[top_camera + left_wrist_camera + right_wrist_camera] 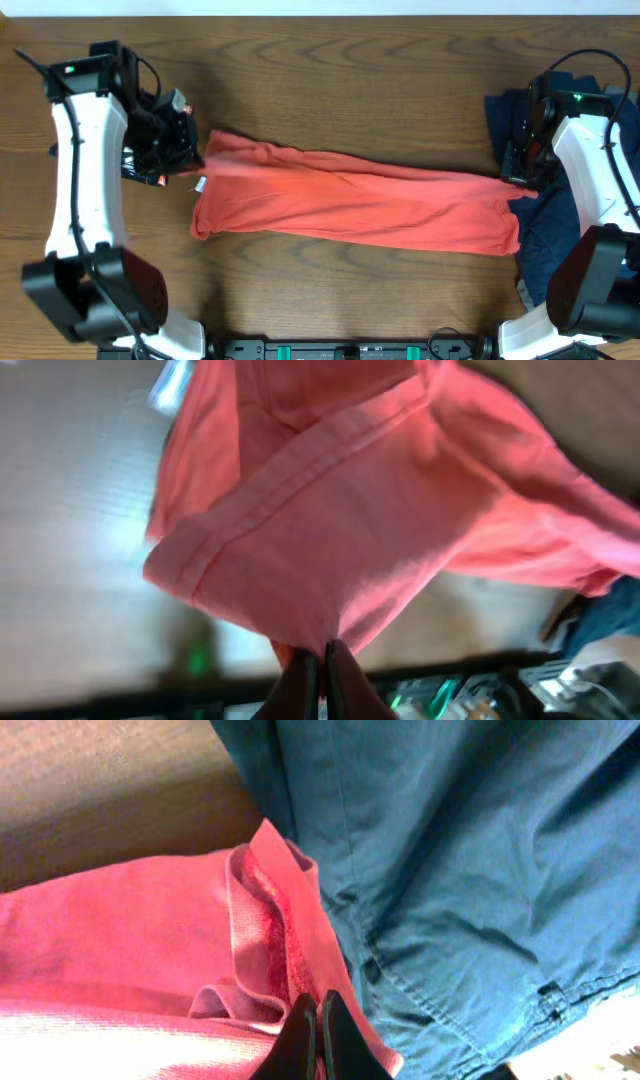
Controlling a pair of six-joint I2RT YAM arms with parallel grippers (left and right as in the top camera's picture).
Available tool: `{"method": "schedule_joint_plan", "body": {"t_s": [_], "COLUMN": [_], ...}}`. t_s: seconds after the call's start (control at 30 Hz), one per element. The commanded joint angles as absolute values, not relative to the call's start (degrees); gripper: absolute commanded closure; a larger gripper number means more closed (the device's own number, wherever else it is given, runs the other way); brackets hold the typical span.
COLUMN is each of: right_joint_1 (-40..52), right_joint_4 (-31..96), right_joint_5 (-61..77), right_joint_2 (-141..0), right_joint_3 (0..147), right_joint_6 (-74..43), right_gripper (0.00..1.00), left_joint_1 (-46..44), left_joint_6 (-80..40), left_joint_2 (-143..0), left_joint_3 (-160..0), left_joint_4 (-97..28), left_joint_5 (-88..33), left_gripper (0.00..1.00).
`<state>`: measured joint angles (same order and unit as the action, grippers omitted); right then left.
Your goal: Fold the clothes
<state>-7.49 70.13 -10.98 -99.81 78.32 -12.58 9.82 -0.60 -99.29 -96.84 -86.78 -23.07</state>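
overhead: the coral-red t-shirt (360,205) lies as a long band across the table (350,80), its long axis running left to right, left gripper (190,160) at one end, right gripper (520,180) at the other. left wrist: jaws pressed together on a pinch of red hem. right wrist: jaws clamped on red cloth, right beside the dark navy garment (470,850).

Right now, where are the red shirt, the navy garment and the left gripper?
red shirt (360,205), overhead view, middle of its body.
navy garment (480,870), right wrist view, its wrinkled cloth.
left gripper (322,653), left wrist view, between its fingertips.
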Motion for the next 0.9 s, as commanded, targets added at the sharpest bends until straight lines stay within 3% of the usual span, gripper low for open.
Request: {"method": "schedule_joint_plan", "body": {"t_s": [0.0,0.4,0.5,0.53,0.87], "right_joint_1": [-7.9,-7.9,-8.0,-8.0,-8.0], "right_joint_4": [71.2,78.9,80.7,81.1,81.9], "right_joint_5": [-11.8,-12.3,-12.6,-12.9,-13.7], "right_joint_2": [-99.8,-99.8,-99.8,-99.8,-99.8], "right_joint_3": [78.5,77.8,77.7,77.7,77.6], "right_joint_6": [-13.2,-13.2,-13.2,-13.2,-13.2], "right_gripper": [0.99,0.95,0.79,0.77,0.75], "left_joint_1": [10.0,9.9,10.0,10.0,9.9], "left_joint_6": [0.5,0.4,0.4,0.4,0.4], "left_joint_2": [-97.9,-97.2,-97.2,-97.2,-97.2], "left_joint_3": [-96.5,-91.3,-90.4,-90.2,-90.1], "left_joint_4": [-89.0,-90.0,-88.9,-88.6,-87.8], "left_joint_5": [-17.7,-17.0,-17.0,-17.0,-17.0], "left_gripper": [0.94,0.94,0.94,0.94,0.94]}}
